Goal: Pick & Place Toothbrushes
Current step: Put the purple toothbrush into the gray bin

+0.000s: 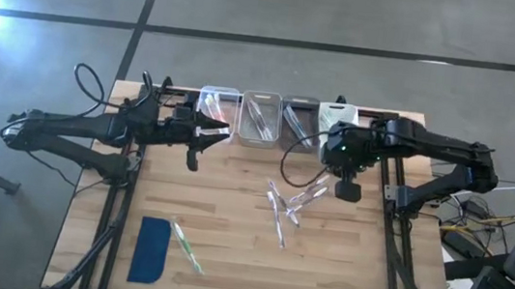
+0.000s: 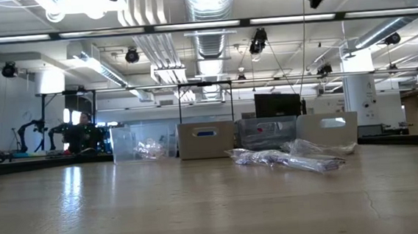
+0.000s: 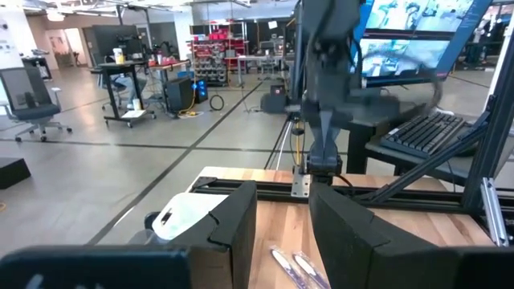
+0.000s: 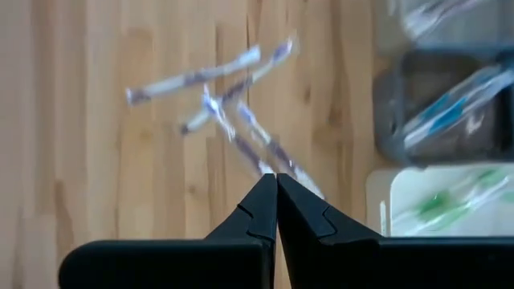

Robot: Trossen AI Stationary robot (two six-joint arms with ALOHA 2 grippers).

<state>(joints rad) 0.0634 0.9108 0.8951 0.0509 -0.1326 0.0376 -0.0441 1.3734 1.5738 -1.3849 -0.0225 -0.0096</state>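
Observation:
A loose pile of pale, wrapped toothbrushes lies on the wooden table right of centre, and also shows in the low view and the right wrist view. One more toothbrush lies beside the dark-blue pad. My right gripper hangs shut above the table, pointing steeply down, just right of the pile; its fingertips meet with nothing between them. My left gripper is held level by the far-left bin, open and empty.
Four small bins stand in a row along the far edge. The right wrist view shows teal-accented toothbrushes in the dark bin and green ones in the white bin. Bare wood lies toward the near edge.

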